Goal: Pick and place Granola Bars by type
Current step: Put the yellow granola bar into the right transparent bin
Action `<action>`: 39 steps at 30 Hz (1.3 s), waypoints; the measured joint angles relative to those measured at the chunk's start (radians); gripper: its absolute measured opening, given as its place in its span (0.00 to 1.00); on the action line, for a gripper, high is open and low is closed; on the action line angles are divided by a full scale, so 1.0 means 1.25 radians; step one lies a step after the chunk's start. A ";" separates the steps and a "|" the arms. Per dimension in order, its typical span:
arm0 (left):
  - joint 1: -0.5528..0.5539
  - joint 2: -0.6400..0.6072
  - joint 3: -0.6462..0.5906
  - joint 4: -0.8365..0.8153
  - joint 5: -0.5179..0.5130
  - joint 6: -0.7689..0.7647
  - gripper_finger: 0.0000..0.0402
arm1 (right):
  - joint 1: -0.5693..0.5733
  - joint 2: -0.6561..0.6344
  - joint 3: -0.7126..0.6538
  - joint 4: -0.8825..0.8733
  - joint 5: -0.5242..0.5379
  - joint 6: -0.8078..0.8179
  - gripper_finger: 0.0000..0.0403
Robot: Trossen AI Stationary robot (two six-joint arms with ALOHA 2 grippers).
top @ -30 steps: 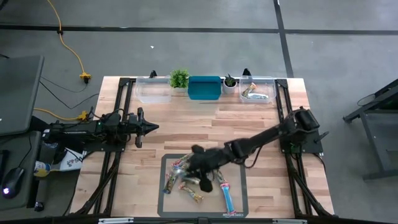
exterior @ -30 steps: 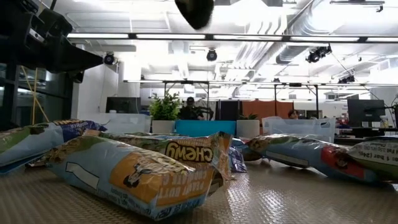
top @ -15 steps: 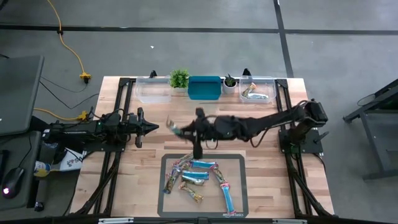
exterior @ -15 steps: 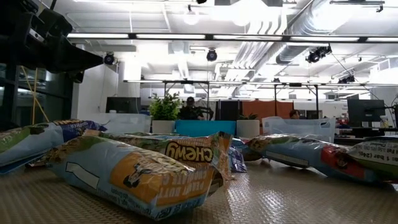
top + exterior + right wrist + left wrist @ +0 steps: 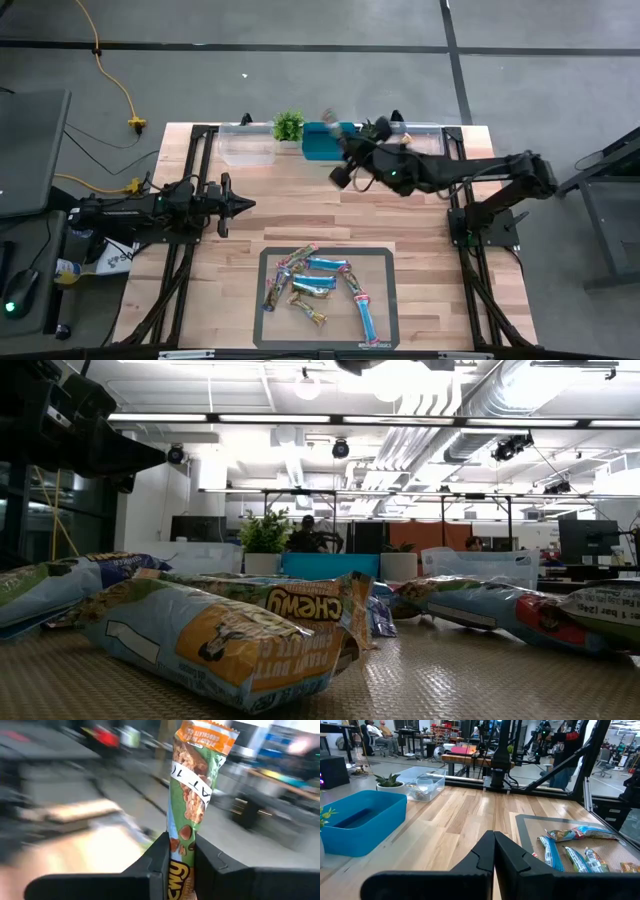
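My right gripper point(image 5: 340, 140) hangs high over the table's far side, by the blue bin point(image 5: 328, 142), shut on a granola bar point(image 5: 196, 780) in a green and orange wrapper. The same bar point(image 5: 327, 118) shows small in the high view. Several more granola bars point(image 5: 315, 288), light blue and multicoloured, lie flat on the grey mat point(image 5: 272, 262) near the table's front edge; the low view shows these bars point(image 5: 230, 635) close up. My left gripper point(image 5: 246, 205) stays shut and level at the table's left, holding nothing point(image 5: 493, 851). My right gripper pinches the granola bar between its two fingers point(image 5: 159, 856), on the bar's lower part point(image 5: 180, 851). The bar lies along the fingers, and most of its length sticks out past their tips. It is lifted clear of the table and everything on it.
Along the far edge stand a clear bin point(image 5: 247, 145), a leafy potted plant point(image 5: 288, 126), the blue bin, a small potted plant point(image 5: 370, 131) and a second clear bin point(image 5: 415, 146) holding a few bars. Bare wood lies between the mat and the bins.
My right gripper has risen from the mat with the granola bar and swung toward the far edge to the blue bin. It has tipped from pointing down to nearly level. The bar is lifted clear; the other bars stay on the mat.
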State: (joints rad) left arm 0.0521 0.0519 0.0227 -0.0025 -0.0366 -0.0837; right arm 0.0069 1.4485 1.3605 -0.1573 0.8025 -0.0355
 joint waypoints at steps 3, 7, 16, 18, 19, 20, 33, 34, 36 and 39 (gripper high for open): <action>0.000 0.000 0.000 0.000 0.000 0.000 0.00 | -0.035 -0.042 0.000 -0.135 0.082 0.019 0.13; 0.000 0.000 0.000 0.000 0.000 0.000 0.00 | -0.094 -0.090 0.000 -0.317 0.135 0.082 0.12; 0.000 0.000 0.000 0.000 0.000 0.000 0.00 | -0.287 -0.124 0.000 -0.717 0.084 0.187 0.11; 0.000 0.000 0.000 0.000 0.000 0.000 0.00 | -0.341 -0.118 0.000 -0.786 0.044 0.170 0.12; 0.000 0.000 0.000 0.000 0.000 0.000 0.00 | -0.369 -0.115 0.000 -0.809 0.025 0.151 0.12; 0.000 0.000 0.000 0.000 0.000 0.000 0.00 | -0.398 -0.111 0.000 -0.823 0.007 0.129 0.12; 0.000 0.000 0.000 0.000 0.000 0.000 0.00 | -0.681 0.005 0.000 -0.811 -0.206 -0.087 0.11; 0.000 0.000 0.000 0.000 0.000 0.000 0.00 | -0.689 0.022 0.000 -0.822 -0.216 -0.096 0.12; 0.000 0.000 0.000 0.000 0.000 0.000 0.00 | -0.702 0.058 0.000 -0.849 -0.226 -0.107 0.12; 0.000 0.000 0.000 0.000 0.000 0.000 0.00 | -0.708 0.114 0.000 -0.871 -0.233 -0.125 0.12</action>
State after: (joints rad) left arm 0.0520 0.0517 0.0227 -0.0024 -0.0368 -0.0837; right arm -0.8780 1.5913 1.3605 -1.2466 0.5118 -0.1923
